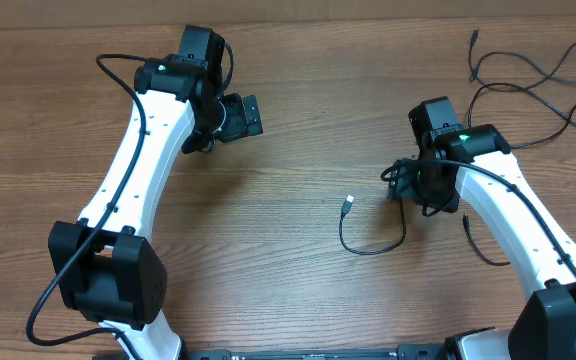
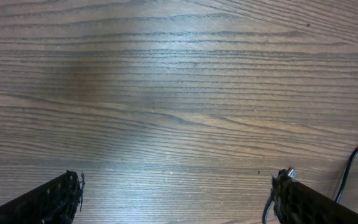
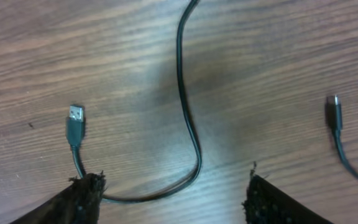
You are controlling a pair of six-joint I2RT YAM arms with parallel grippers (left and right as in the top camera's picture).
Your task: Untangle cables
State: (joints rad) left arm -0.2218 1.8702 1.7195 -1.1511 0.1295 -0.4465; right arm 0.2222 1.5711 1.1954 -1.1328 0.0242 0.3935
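One thin black cable [image 3: 190, 134] lies loose on the wood, curving past my right gripper [image 3: 173, 182], which is open and holds nothing. Its USB plug [image 3: 74, 118] rests just ahead of the left fingertip [image 3: 87, 190]. A second cable's small plug [image 3: 333, 113] lies to the right. From overhead, the same cable [image 1: 373, 248] loops left of my right gripper [image 1: 398, 185], with its plug [image 1: 348, 205] pointing up. More cables [image 1: 528, 75] sprawl at the far right. My left gripper [image 1: 253, 115] [image 2: 176, 190] is open over bare wood, away from the cables.
The table [image 1: 298, 60] is brown wood grain. Thick black wires run along both white arms. A thin dark wire [image 2: 353, 165] shows at the right edge of the left wrist view; I cannot tell what it belongs to.
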